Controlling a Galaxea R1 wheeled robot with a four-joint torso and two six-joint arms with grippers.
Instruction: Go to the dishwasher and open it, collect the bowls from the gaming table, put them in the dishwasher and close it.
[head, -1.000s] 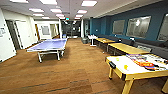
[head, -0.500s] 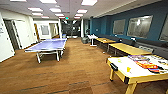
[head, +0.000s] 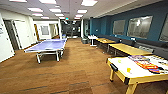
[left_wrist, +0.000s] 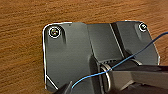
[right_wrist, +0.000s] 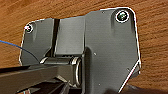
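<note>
No dishwasher, bowls or table-football table can be identified from my head camera. Nearest at my right stands a yellow-framed game table (head: 140, 72) with a white top carrying coloured items (head: 146, 64). Beyond it, wooden tables (head: 127, 48) line the blue wall (head: 107, 23). At my left stands a blue table-tennis table (head: 48, 45) on the brown wood-patterned floor (head: 75, 72). Both wrist cameras face that floor (left_wrist: 22, 37). Whether my left or right jaws stand apart or together, I cannot tell.

A blue table-tennis table (head: 48, 45) stands left; a yellow-framed game desk (head: 135, 71) near right (wooden desks (head: 126, 48) behind it).
</note>
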